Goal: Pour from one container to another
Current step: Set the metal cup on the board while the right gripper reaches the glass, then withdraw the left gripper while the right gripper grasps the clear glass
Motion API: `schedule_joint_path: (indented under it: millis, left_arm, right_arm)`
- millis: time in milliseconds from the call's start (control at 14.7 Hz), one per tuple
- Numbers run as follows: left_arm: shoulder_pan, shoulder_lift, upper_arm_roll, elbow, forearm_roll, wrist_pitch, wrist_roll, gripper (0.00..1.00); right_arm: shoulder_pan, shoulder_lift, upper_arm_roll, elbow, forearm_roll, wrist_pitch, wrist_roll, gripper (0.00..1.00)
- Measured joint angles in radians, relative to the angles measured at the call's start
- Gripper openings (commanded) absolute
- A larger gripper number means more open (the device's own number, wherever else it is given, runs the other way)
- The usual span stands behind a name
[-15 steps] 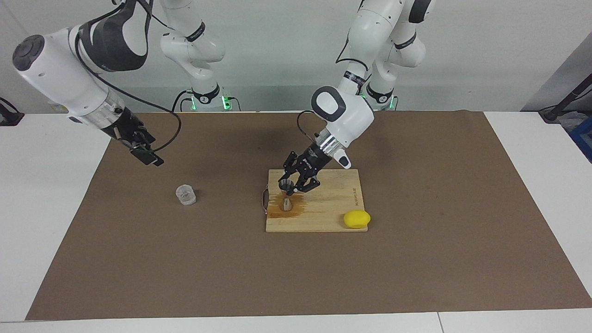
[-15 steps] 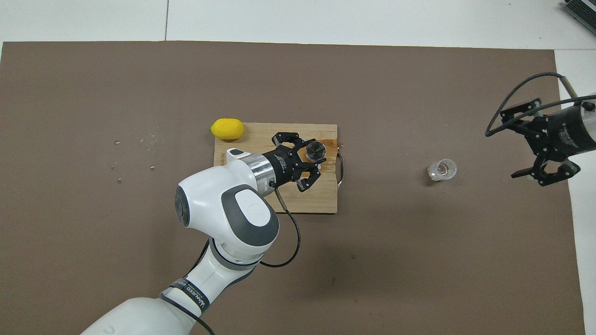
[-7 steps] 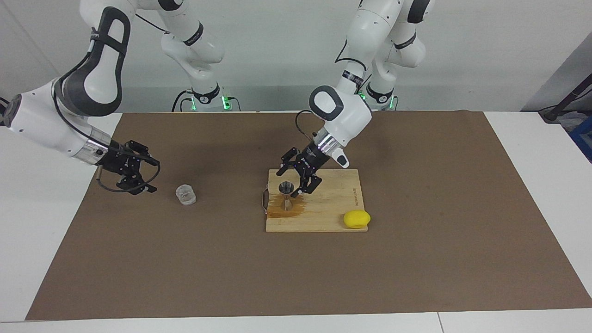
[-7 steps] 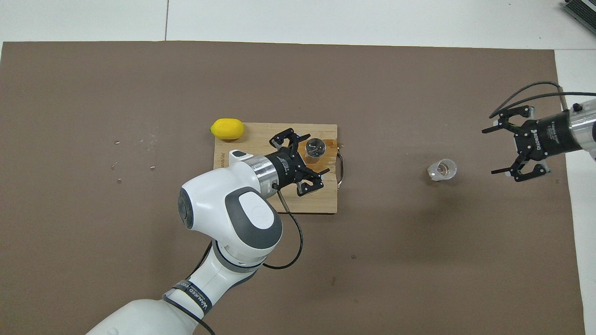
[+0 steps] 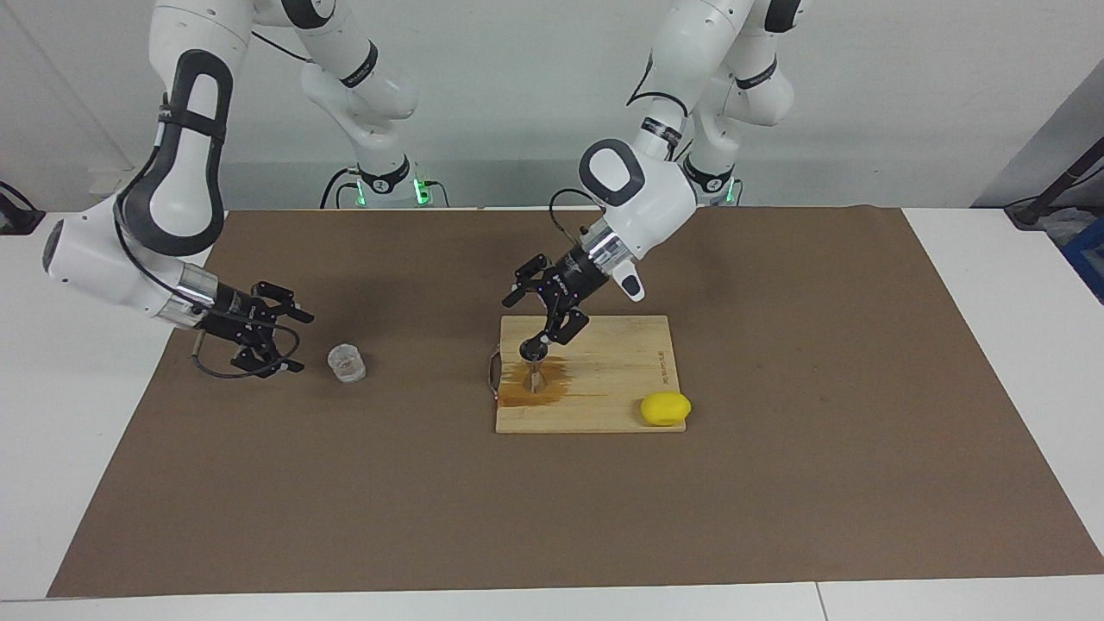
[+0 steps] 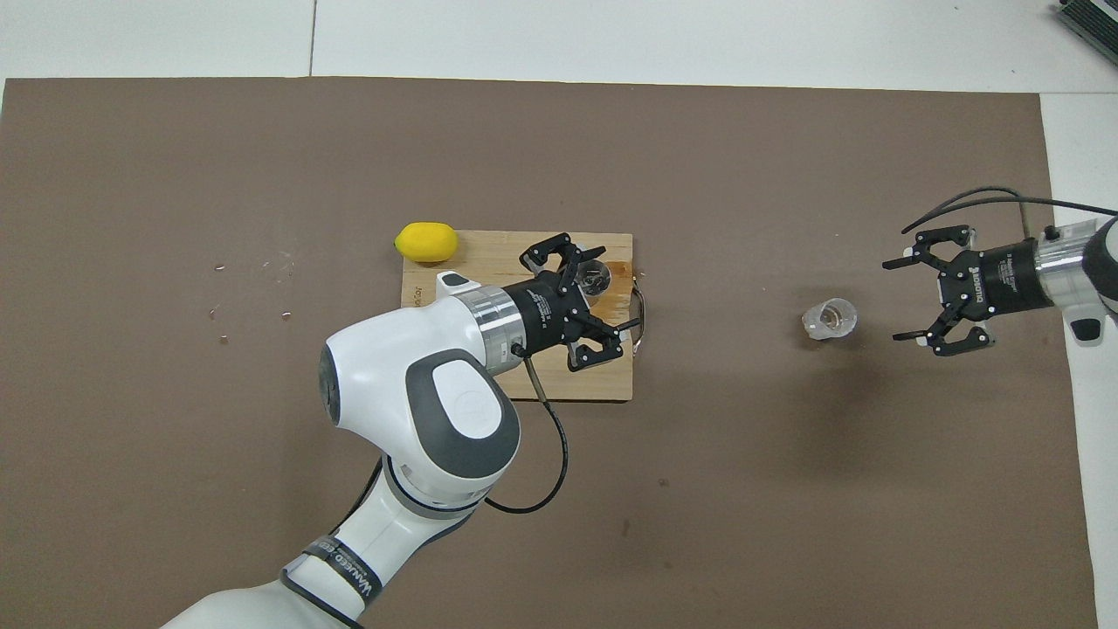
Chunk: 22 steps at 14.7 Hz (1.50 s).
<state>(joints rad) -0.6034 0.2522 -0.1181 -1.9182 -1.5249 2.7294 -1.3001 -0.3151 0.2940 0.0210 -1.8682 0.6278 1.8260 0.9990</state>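
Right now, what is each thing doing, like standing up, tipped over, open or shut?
Small clear squat cup: upright on the brown mat, untouched.
Shiny steel hourglass jigger: upright on the wooden cutting board, on a wet brown stain.
Yellow lemon: lying at the board's corner.
Left gripper: open, over the jigger, holding nothing.
Right gripper: open, well above the table, off to the side of the cup, apart from it.

1. The facing view looks from high across the table (image 5: 992,259) toward the two robots.
2. The overhead view looks steeply down from above the robots' end.
3. Both share the brown mat (image 5: 776,483) (image 6: 218,437) and cutting board (image 5: 621,379) (image 6: 489,262).
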Motion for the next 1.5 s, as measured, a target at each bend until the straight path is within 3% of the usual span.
schedule_joint_path:
  millis: [341,682,1159,1500]
  left_arm:
    - [0.2,-0.027,0.012,0.039,0.324,-0.394,-0.009,1.0]
    - [0.363,-0.023,0.015,0.232,0.75,-0.751,-0.014,1.0]
    - [0.365,-0.051,0.005,0.289,1.3,-0.756,0.055,1.0]
    - [0.404,-0.058,0.013,0.286,1.449,-0.747,0.257,1.0]
  right_arm:
    - [-0.061,0.115,-0.001,-0.015,0.104,0.004,-0.153,1.0]
    - [-0.056,0.148,0.005,-0.042,0.155,0.022,-0.2,1.0]
    - [-0.039,0.141,0.01,-0.106,0.193,0.048,-0.224,1.0]
    - [-0.009,0.132,0.015,-0.115,0.221,0.077,-0.224,1.0]
